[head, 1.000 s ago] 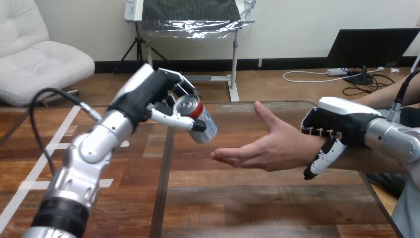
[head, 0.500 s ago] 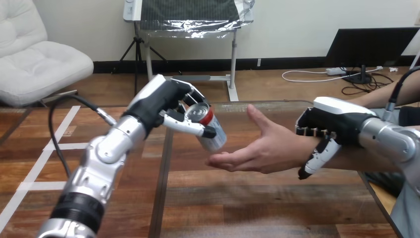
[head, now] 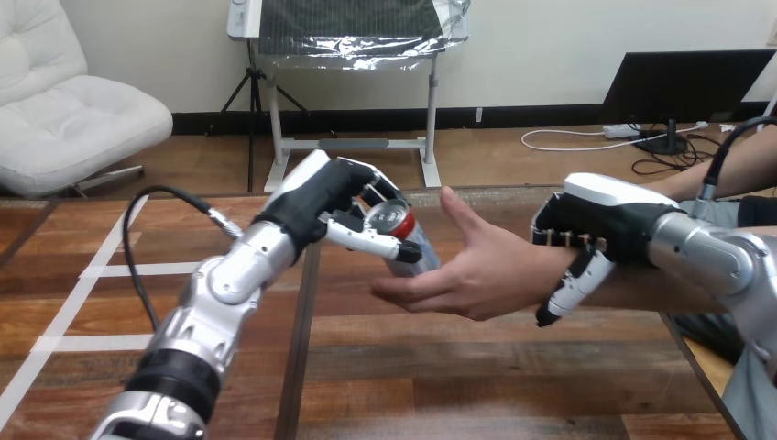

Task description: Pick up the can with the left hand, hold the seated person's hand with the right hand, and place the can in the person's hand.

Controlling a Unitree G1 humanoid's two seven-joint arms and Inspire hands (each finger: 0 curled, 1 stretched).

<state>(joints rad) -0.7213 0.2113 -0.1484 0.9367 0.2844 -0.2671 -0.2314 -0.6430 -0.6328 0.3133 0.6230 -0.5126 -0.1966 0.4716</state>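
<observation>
One red-banded silver metal can [head: 408, 243], gripped in curled fingers of the left hand [head: 330, 197], sits at the one open person's hand [head: 486, 270]; the right hand [head: 600, 220] clasps its wrist

We see the can [head: 406, 240], silver with a red band below its rim, tilted with its top toward us, clasped in the left hand [head: 330, 197] mid-table. Its lower end sits at the palm of the person's hand [head: 490, 270], open, thumb up, reaching from the right.
</observation>
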